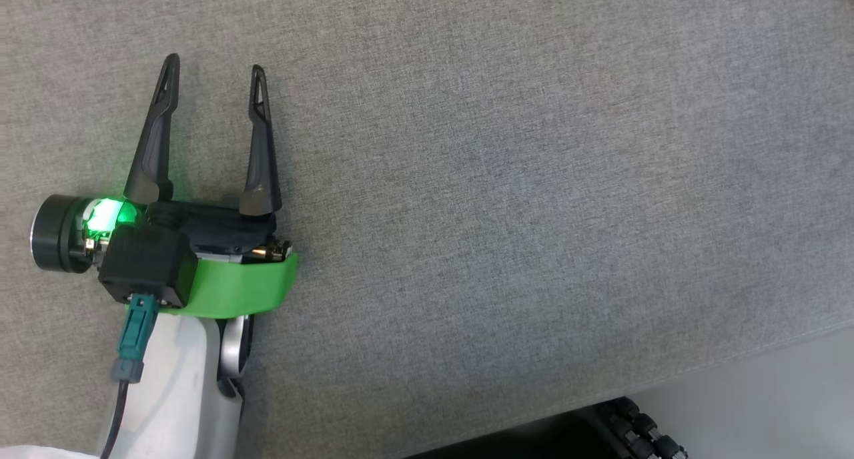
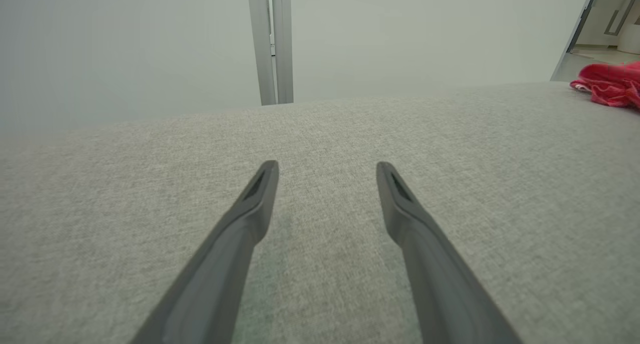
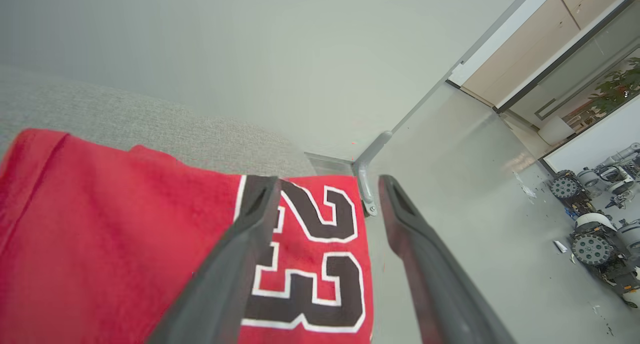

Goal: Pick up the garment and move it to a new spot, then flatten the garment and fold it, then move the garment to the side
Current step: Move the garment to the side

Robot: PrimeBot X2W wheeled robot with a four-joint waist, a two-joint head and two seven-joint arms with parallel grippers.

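We log left gripper (image 1: 215,63) spread, empty, over grey surface (image 1: 534,179); right gripper (image 3: 327,181) parted above red garment (image 3: 125,224) at surface's edge.

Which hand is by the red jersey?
The right hand, open over the red jersey numbered 23; the left hand is over bare grey surface.

Jersey (image 3: 125,234): bright red, with a black "23" outlined in white.
Table (image 1: 534,179): mottled grey weave.
Left tool (image 1: 215,64): black fingers (image 1: 157,132), vivid green band (image 1: 240,289), green glowing light (image 1: 103,213).
Forearm (image 1: 180,392): white.
Cable plug (image 1: 137,325): teal.
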